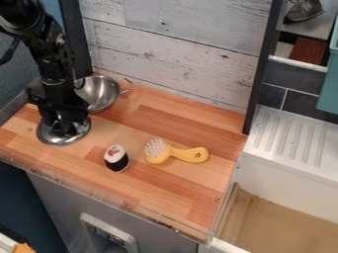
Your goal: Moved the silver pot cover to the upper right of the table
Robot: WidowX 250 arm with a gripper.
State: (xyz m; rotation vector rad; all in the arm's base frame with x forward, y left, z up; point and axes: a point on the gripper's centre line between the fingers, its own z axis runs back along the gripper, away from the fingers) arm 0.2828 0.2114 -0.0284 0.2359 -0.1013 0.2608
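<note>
Camera view: the silver metal pot cover (55,139), round and shiny, lies at the left of the frame on the wooden table (173,185), close to the tabletop's left end. The task wants it at the table's upper right, so the main part, the carry across, is yet to be done. What the picture shows done is the approach: the black two-finger gripper (64,128) hangs down right over the middle of the cover, where a knob would probably be. Whether it is open or closed, or has hold of anything, I cannot tell.

Just behind the cover, in the upper left of the frame, sits a silver metal bowl-like pot with a small handle (102,94). A black-and-white toy sushi piece (117,159) stands near the centre, and beside it, a little to the right, lies a yellow brush with white bristles (188,154).

Left to do, as I judge it: make sure of the grip, lift, pass above the brush or behind it, lower the cover at the upper right and let go.
</note>
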